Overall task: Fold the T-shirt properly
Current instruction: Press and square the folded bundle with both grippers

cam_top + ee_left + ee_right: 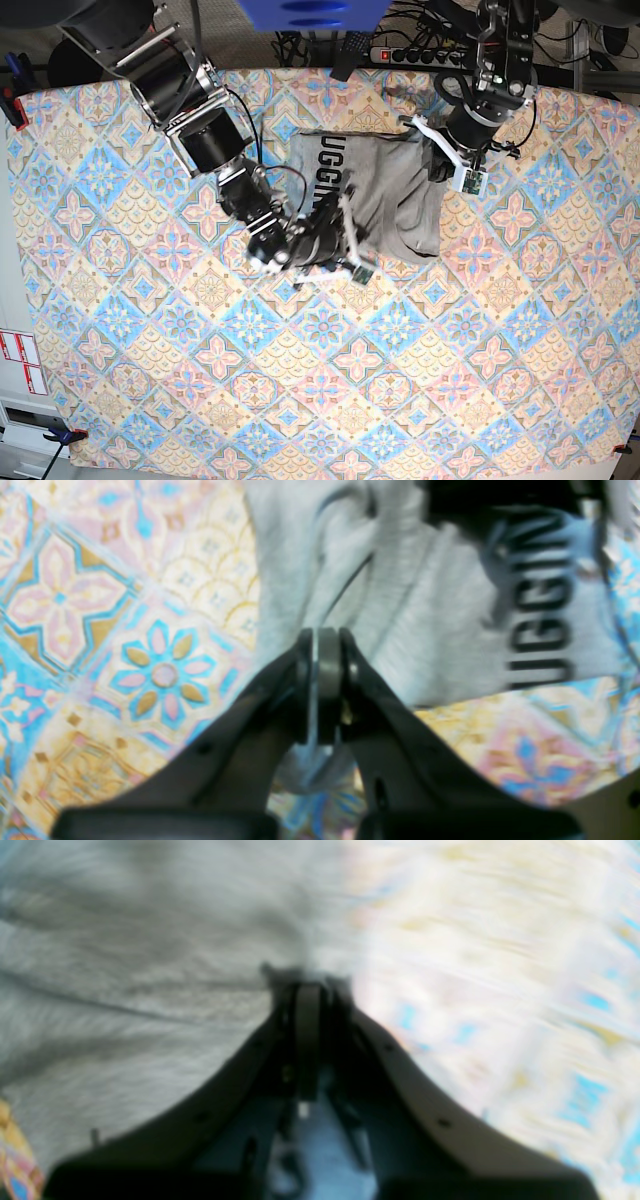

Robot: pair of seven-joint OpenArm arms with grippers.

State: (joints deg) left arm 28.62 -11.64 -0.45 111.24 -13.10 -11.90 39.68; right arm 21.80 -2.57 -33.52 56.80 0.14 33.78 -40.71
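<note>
The grey T-shirt (385,195) lies crumpled and partly folded on the table's far middle, its dark lettering (328,175) facing up near its left edge. At the shirt's right upper edge, my left gripper (430,150) is shut, empty, above the cloth. The left wrist view shows its pads (327,665) pressed together above the T-shirt (440,645), beside the lettering (540,605). My right gripper (342,228) is at the shirt's lower left edge. In the blurred right wrist view that gripper (306,982) stands shut, with the hem of the T-shirt (125,980) bunched at its tips.
A colourful diamond-patterned tablecloth (200,350) covers the whole table. A power strip (420,55) and cables lie beyond the far edge, next to a blue object (310,12). A red clamp (10,100) grips the left edge.
</note>
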